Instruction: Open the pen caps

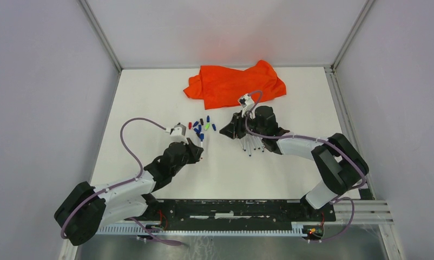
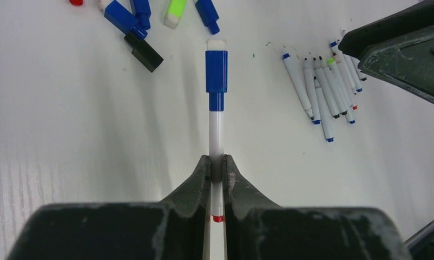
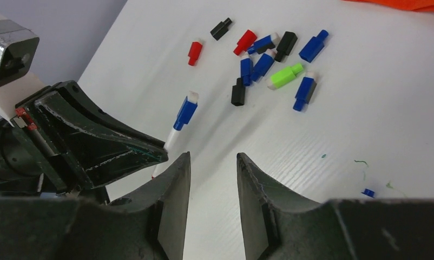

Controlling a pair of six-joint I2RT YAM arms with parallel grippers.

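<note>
My left gripper (image 2: 216, 162) is shut on a thin white pen (image 2: 216, 135) that wears a blue cap (image 2: 216, 73) at its far end. The pen points toward a scatter of loose pen caps (image 2: 143, 51), blue, black, green and red, on the white table. In the top view the left gripper (image 1: 198, 150) sits just below this cap pile (image 1: 201, 127). My right gripper (image 3: 212, 157) is open and empty, its jaws well apart, close beside the left gripper (image 3: 96, 141). The capped pen (image 3: 185, 114) and the loose caps (image 3: 285, 76) lie ahead of it.
Several uncapped white pens (image 2: 323, 92) lie together to the right, under the right gripper (image 1: 232, 130) in the top view. A large orange cloth (image 1: 231, 84) lies at the back of the table. Grey walls enclose the table (image 1: 150, 108).
</note>
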